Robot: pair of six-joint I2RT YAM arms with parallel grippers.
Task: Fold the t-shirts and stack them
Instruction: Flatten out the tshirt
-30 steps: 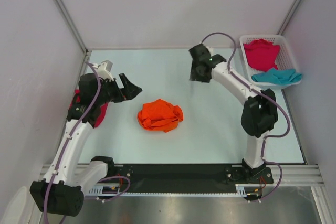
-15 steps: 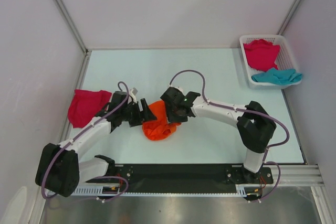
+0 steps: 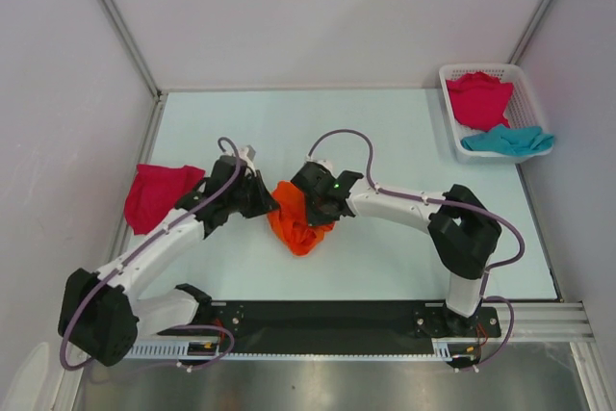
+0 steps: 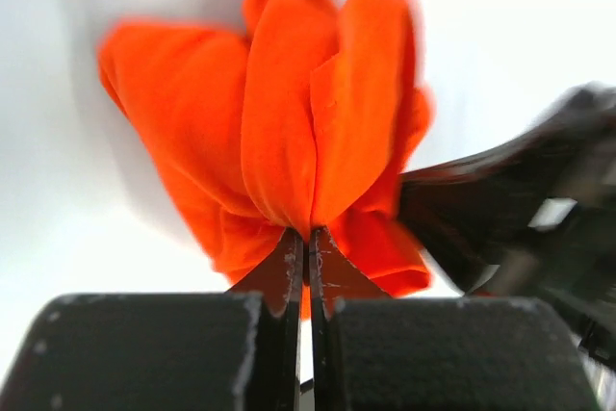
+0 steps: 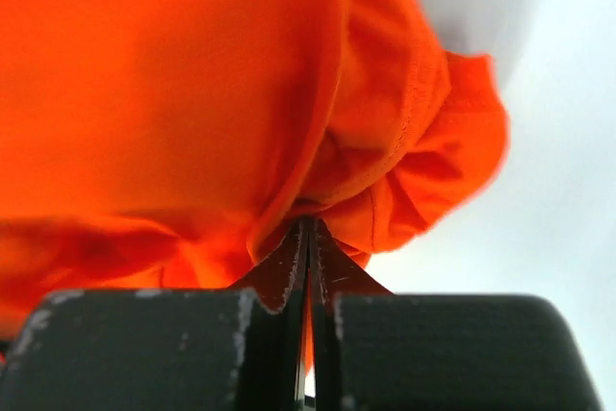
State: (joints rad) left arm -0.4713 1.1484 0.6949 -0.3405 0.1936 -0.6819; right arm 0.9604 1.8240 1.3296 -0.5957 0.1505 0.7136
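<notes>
The orange t-shirt [image 3: 298,221] is bunched up at the middle of the table, pinched from both sides. My left gripper [image 3: 269,201] is shut on its left edge; in the left wrist view the cloth [image 4: 289,132] gathers into the closed tips [image 4: 307,234]. From the right, my right gripper [image 3: 310,205] is shut on the shirt too, with orange folds [image 5: 192,93] filling that wrist view above the tips [image 5: 307,224]. A magenta-pink t-shirt [image 3: 157,194] lies folded at the table's left edge. Another magenta-pink t-shirt [image 3: 478,98] and a teal one [image 3: 508,141] sit in the basket.
The white lattice basket [image 3: 531,93] stands at the back right corner of the table. Metal frame posts [image 3: 117,21] rise at the back corners, and grey walls close in the sides. The black rail [image 3: 327,317] with the arm bases runs along the near edge.
Both arms swung in from the sides to the orange t-shirt and their jaws closed on it. The shirt has been drawn up into a narrower bunch between them.
</notes>
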